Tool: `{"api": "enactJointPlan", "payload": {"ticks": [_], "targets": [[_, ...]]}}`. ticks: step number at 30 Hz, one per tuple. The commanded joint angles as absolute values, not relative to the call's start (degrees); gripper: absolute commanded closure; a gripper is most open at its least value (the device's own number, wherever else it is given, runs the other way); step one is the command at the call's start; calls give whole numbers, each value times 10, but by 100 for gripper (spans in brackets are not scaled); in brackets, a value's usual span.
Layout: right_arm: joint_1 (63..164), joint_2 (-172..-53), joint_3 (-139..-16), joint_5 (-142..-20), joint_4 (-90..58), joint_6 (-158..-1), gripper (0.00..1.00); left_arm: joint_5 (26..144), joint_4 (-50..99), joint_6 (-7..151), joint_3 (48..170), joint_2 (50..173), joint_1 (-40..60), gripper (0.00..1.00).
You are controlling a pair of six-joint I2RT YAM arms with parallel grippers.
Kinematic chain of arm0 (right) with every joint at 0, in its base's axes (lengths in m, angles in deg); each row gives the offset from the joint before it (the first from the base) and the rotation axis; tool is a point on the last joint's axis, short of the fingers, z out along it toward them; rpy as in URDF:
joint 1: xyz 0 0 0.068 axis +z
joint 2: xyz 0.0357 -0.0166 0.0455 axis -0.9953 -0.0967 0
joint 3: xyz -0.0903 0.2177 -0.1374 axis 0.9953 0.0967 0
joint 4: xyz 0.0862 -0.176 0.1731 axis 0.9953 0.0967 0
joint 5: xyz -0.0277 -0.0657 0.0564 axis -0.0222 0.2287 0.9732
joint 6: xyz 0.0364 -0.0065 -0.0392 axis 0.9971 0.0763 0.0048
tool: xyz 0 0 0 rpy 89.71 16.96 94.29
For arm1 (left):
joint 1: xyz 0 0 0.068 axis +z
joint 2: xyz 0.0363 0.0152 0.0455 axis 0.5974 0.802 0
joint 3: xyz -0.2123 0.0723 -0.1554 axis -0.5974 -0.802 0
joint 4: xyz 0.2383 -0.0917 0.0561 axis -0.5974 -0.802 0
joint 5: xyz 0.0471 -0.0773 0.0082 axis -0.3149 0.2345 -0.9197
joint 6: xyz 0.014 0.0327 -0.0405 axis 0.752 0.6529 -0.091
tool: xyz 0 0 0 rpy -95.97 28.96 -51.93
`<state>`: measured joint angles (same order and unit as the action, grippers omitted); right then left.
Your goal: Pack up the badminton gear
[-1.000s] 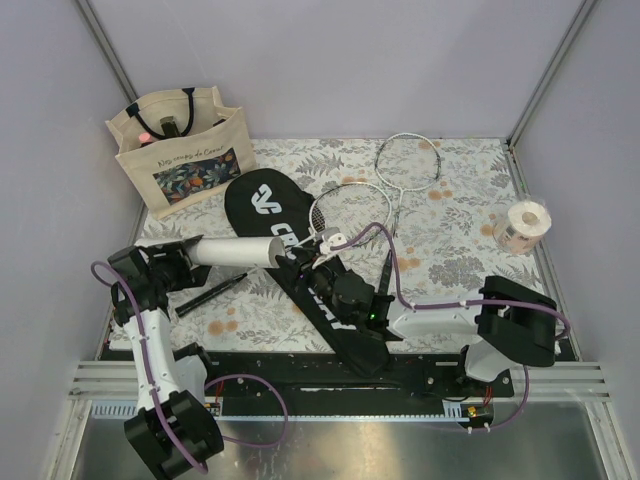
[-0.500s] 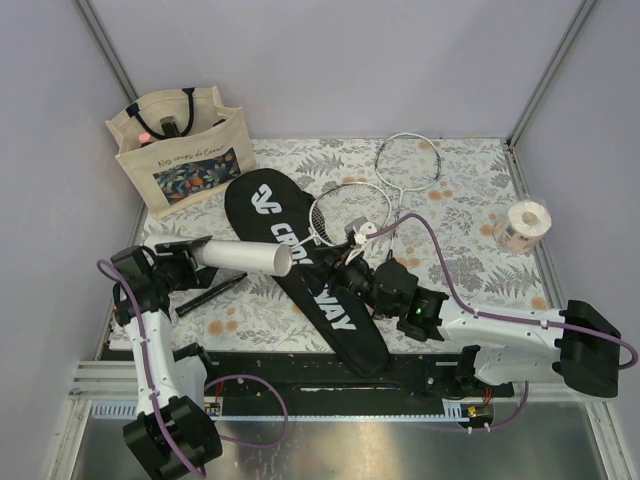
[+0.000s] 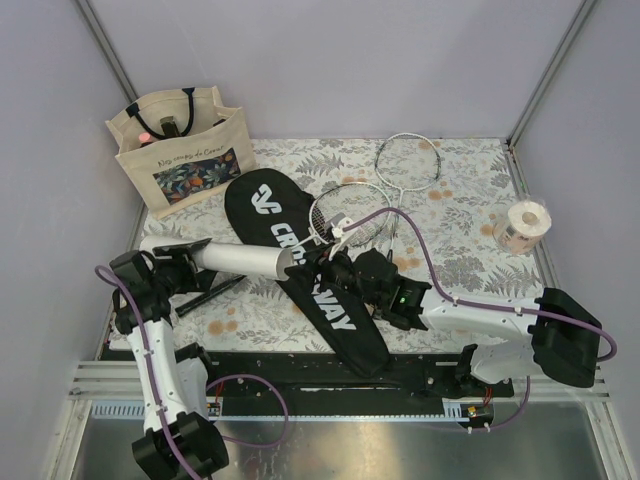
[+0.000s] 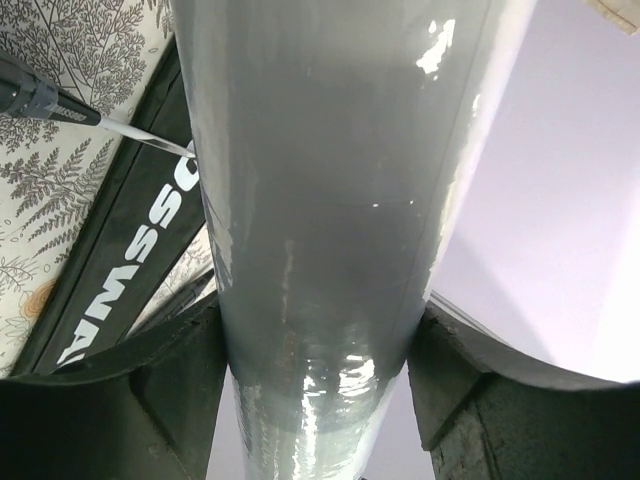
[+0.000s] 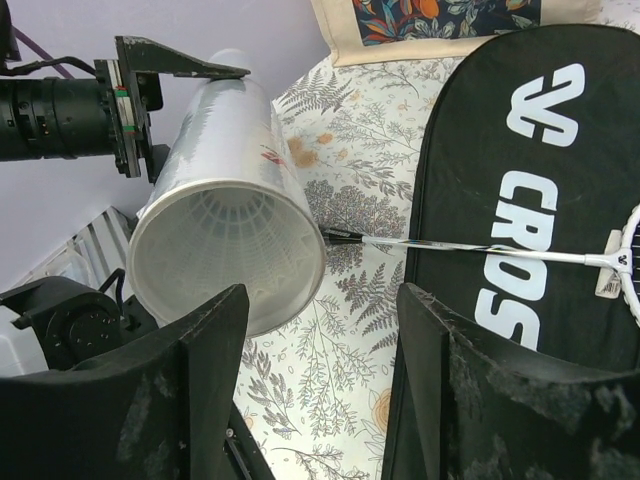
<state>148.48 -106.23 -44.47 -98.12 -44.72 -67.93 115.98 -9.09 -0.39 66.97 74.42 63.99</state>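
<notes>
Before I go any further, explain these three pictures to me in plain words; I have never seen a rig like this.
Two robot arms stand at the near edge of a table, each ending in a two-finger gripper. The wide picture comes from a fixed camera above and behind them. The other two come from small cameras on the wrists, so each shows its own fingers. The left gripper is shut on a long white tube, held roughly level. The right gripper is open and empty, looking into the tube's open mouth. On the table are a black racket cover, one racket with its shaft across the cover, a second racket farther back, a beige tote bag and a tape roll.
</notes>
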Motion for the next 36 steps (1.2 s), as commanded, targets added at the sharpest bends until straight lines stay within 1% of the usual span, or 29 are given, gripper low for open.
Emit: {"api": "enactJointPlan", "payload": {"ticks": [1, 5, 9, 13, 15, 16, 19, 23, 28, 36], "targets": [[1480, -1074, -471, -952, -469, -668, 30, 1186, -85, 3, 706, 728, 634, 50], [1478, -1047, -468, -952, -423, -660, 29, 1190, -85, 22, 717, 745, 632, 50], [1477, -976, -441, -934, -333, -652, 27, 1175, -85, 35, 728, 742, 623, 50], [1477, -883, -426, -942, -259, -629, 18, 1118, -108, 92, 755, 745, 605, 50], [1477, -856, -441, -960, -222, -622, 9, 1097, -120, 109, 759, 747, 593, 50], [1477, -851, -455, -964, -202, -621, 7, 1083, -120, 115, 762, 748, 583, 50], [1477, -872, -504, -962, -140, -619, 4, 1033, -119, 137, 778, 747, 530, 50], [1476, -941, -582, -939, -77, -612, 4, 998, -108, 135, 788, 749, 458, 49], [1472, -1039, -636, -874, -70, -612, 3, 977, -71, 123, 783, 769, 376, 48], [1472, -1140, -677, -822, -57, -611, 3, 1001, 6, 124, 765, 822, 314, 47]]}}
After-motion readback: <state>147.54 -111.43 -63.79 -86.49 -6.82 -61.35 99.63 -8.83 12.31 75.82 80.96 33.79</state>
